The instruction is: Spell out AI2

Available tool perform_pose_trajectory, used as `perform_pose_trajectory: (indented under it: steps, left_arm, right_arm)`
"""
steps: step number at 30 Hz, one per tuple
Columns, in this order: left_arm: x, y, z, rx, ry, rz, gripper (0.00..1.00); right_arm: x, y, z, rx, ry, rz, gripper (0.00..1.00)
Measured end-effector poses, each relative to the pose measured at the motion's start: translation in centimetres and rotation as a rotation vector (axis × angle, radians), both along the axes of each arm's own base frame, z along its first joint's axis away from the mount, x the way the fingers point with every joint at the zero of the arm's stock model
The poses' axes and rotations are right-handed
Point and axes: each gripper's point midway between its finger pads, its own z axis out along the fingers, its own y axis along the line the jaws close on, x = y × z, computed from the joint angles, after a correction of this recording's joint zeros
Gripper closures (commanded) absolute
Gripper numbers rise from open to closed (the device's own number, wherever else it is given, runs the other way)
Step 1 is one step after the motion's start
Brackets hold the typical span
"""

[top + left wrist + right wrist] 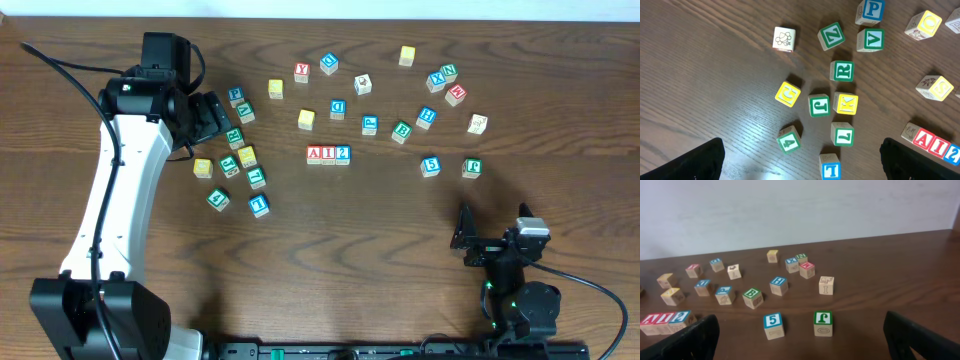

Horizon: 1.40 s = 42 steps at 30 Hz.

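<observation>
Three cubes stand touching in a row at the table's middle: the red "A" cube [315, 154], the red "I" cube [329, 154] and the blue "2" cube [343, 154]. The row also shows in the left wrist view, with A [923, 139], I [939, 145] and 2 [953, 152], and in the right wrist view, with A [650, 319], I [665, 318] and 2 [680, 316]. My left gripper [212, 118] is open and empty over the left cluster of cubes. My right gripper [466, 238] is open and empty near the front right.
Loose letter cubes lie all around: a left cluster with green R [842, 71], yellow K [846, 104], green 4 [789, 141] and blue T [830, 169]; on the right, a blue 5 [773, 321] and a green J [823, 320]. A red Y cube [301, 72] sits at the back.
</observation>
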Motion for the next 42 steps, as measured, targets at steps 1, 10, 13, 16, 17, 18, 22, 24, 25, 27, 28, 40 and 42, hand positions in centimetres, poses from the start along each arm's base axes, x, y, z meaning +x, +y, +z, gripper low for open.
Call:
perform_pose_trajectory:
  steps: [1,10,13,16,17,18,22,24,25,27,28,40,42]
  left_arm:
    - [0.0,0.0,0.0,0.0,0.0,0.0,0.02]
    - [0.0,0.0,0.0,0.0,0.0,0.0,0.02]
    - [0.0,0.0,0.0,0.0,0.0,0.0,0.02]
    - [0.0,0.0,0.0,0.0,0.0,0.0,0.02]
    - [0.0,0.0,0.0,0.001,0.0,-0.001,0.02]
    - [0.0,0.1,0.0,0.005,0.001,-0.003,0.02]
    - [0.0,0.7,0.1,0.044,0.001,-0.008,0.02]
    - [0.0,0.8,0.1,0.056,0.002,-0.009,0.02]
    - [0.0,0.9,0.1,0.059,0.002,-0.01,0.02]
    - [-0.1,1.0,0.2,0.063,0.003,-0.009,0.02]
    - [-0.2,1.0,0.3,0.065,0.0,-0.009,0.02]
    - [-1.2,1.4,10.5,0.066,-0.593,0.01,0.02]
    - [-2.4,1.4,10.8,0.072,-0.667,0.004,0.02]
  right_arm:
    - [0.0,0.0,0.0,0.0,0.0,0.0,0.01]
    - [0.0,0.0,0.0,0.0,0.0,0.0,0.01]
    - [0.0,0.0,0.0,0.0,0.0,0.0,0.01]
    - [0.0,0.0,0.0,0.0,0.0,0.0,0.01]
    - [0.0,0.0,0.0,0.0,0.0,0.0,0.01]
    - [0.0,0.0,0.0,0.0,0.0,0.0,0.01]
    - [0.0,0.0,0.0,0.0,0.0,0.0,0.01]
    - [0.0,0.0,0.0,0.0,0.0,0.0,0.01]
    - [0.0,0.0,0.0,0.0,0.0,0.0,0.01]
    - [0.0,0.0,0.0,0.0,0.0,0.0,0.01]
    - [0.0,0.0,0.0,0.0,0.0,0.0,0.01]
    - [0.0,0.0,0.0,0.0,0.0,0.001,0.01]
    - [0.0,0.0,0.0,0.001,0.0,0.002,0.01]
